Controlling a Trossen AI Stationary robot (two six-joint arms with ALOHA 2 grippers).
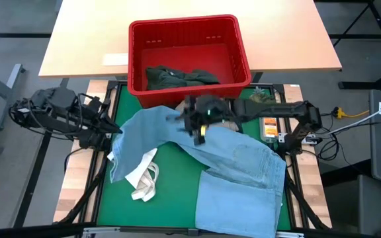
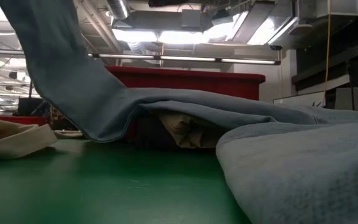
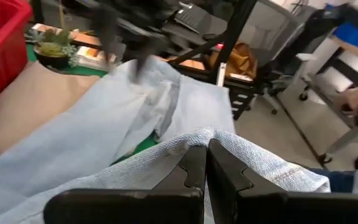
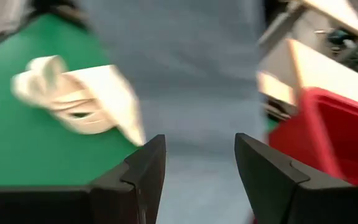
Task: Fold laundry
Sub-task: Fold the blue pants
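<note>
A light blue garment (image 1: 230,165) lies spread over the green mat (image 1: 170,198), and its left part rises from the mat to my left gripper (image 1: 109,137), which is shut on it at the table's left edge. In the low view the raised part (image 2: 55,68) climbs out of the picture. A beige piece (image 2: 185,132) lies under the blue cloth next to the red basket; the left wrist view shows the beige piece (image 3: 30,102) as well. My right gripper (image 4: 194,168) hangs open above the garment's middle, touching nothing; in the high view it (image 1: 200,125) is in front of the basket. My left gripper pinches an edge of the light blue garment (image 3: 229,144) between its two shut fingers (image 3: 194,171); one layer or several, I cannot tell. The fingers come from the table's left, slanting a little downward. The held part is lifted, and the rest trails down onto the mat.
A red basket (image 1: 184,49) at the mat's far edge holds a dark green-grey garment (image 1: 180,76). A white tote bag (image 1: 144,177) lies on the mat near the left, partly under the blue cloth. A small potted plant (image 3: 55,45) stands at the far right.
</note>
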